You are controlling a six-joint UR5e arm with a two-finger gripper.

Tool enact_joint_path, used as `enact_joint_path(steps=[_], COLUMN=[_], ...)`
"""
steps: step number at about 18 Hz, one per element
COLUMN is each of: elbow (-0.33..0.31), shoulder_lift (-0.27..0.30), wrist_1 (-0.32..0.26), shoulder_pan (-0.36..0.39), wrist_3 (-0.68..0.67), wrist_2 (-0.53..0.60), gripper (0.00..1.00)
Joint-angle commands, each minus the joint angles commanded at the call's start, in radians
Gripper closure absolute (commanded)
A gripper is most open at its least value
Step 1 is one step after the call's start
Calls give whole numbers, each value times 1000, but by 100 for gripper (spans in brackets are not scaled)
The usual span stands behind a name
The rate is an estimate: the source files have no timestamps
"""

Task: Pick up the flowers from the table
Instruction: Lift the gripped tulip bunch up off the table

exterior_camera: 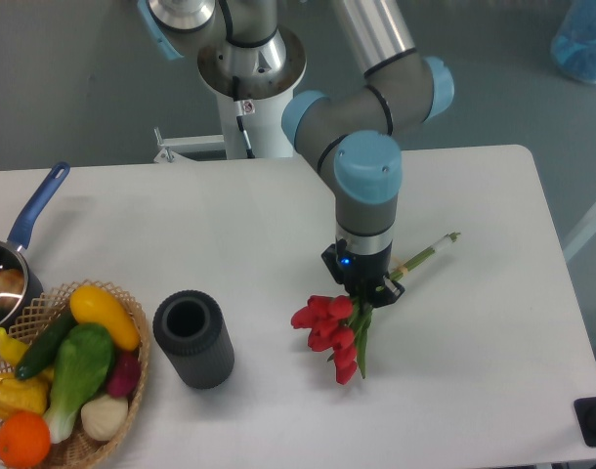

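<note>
Camera view: only one available, fixed, looking down over the table from the front.
Flowers: under the gripper, seen against the white tabletop right of centre; red tulip heads toward the near side, green leaves just behind them, long stems running up and right to pale ends near the far right part of the surface.
Gripper: pointing straight down over the bunch, at the spot where leaves meet stems; blue light lit on the wrist body.
Finger state: cannot tell whether spread or pinching the stems, since the wrist body hides the fingertips from this angle.
Contact: gripper overlaps the stems in this view; whether touching or just above, not readable.
Lift: not readable; the steep view would hide a small gap between bunch and surface.
Step in hand: probably the grasp or the lift of the stem bundle; which of the two, cannot tell.
Next move calls for: a firm pinch across the tied stems, made or kept as the case may be; heavy flower end likely to droop, so a slow lift advisable.
Neighbours: dark cylindrical cup well left of the bunch; wicker basket of vegetables and blue-handled saucepan at the far left, all well apart from the grasp.
</note>
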Motion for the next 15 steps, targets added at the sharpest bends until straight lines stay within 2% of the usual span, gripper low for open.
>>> enact_joint_path(steps=[3, 6, 8, 10, 15], elbow=[57, 117, 147, 167, 209], shoulder_lift=[2, 2, 9, 31, 34], wrist_1=[-51, -156, -202, -230, -273], shoulder_pan=[-8, -6, -3, 2, 12], wrist_3=[5, 21, 38, 38, 41], wrist_2=[0, 3, 3, 3, 0], gripper=[93, 93, 93, 94, 93])
